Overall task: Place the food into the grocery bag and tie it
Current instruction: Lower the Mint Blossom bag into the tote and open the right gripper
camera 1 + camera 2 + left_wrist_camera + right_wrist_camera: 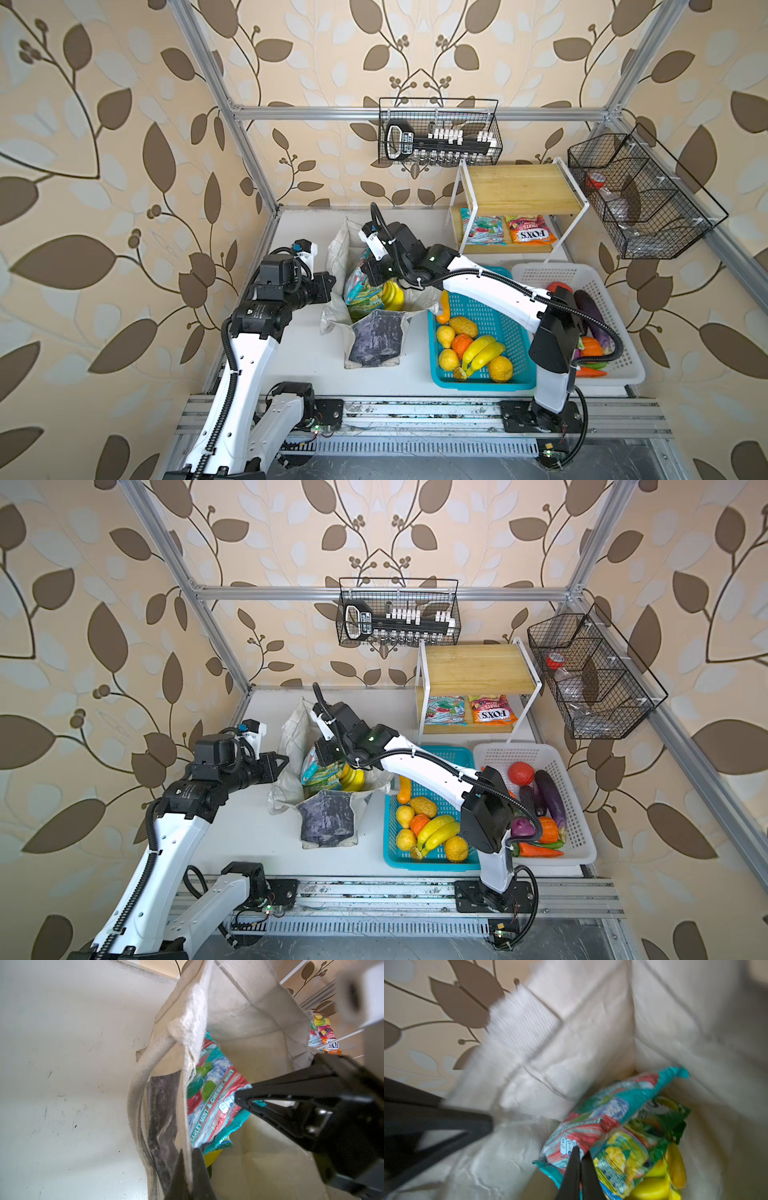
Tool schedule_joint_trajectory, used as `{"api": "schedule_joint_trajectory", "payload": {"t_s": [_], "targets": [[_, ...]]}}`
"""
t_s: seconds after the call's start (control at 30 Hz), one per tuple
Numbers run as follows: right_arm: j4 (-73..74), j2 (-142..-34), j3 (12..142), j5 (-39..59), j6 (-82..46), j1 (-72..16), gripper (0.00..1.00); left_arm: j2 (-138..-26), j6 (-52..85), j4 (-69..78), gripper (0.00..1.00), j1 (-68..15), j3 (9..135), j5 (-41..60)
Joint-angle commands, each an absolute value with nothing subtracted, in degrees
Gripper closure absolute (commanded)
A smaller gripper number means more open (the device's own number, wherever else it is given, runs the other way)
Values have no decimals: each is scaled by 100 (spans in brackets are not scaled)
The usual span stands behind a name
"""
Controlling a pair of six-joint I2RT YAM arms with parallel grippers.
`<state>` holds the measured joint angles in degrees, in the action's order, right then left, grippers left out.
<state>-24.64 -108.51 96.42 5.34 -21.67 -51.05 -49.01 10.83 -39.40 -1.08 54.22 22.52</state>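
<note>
Left wrist view: left claw [188, 1172] pinches upright grocery bag [239, 1012] rim; right claw [239, 1098] closed.

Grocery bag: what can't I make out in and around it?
- Bottom of the grocery bag: covered in both top views by the teal packet and bananas.
- The right hand: shut; the right wrist view is blurred, so a pinch on the packet is unclear; its wrist hides it in top views.
- The left hand: grips the bag rim, cut off by the left wrist view's edge.
</note>
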Motion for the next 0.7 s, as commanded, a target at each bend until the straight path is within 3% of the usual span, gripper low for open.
{"api": "schedule_joint_trajectory", "payload": {"t_s": [0.0, 0.23, 0.3, 0.37, 0.67], "targets": [[-2142, -10757, 9089, 451, -2295, -4962, 100, -4801, 988, -3869, 100, -110, 5469, 2427], [-2246, -10797, 8947, 263, -2279, -5031, 97, -4810, 980, -3867, 100, -116, 5459, 2382], [-2288, -10750, 8954, 274, -2239, -5028, 75, -4819, 981, -3876, 100, -114, 5459, 2364], [-2357, -10657, 8956, 137, -2241, -5019, 59, -4814, 980, -3877, 100, -117, 5467, 2377], [-2344, -9351, 8238, -699, -2276, -5102, 21, -4832, 992, -3865, 100, -114, 5458, 2386]]}}
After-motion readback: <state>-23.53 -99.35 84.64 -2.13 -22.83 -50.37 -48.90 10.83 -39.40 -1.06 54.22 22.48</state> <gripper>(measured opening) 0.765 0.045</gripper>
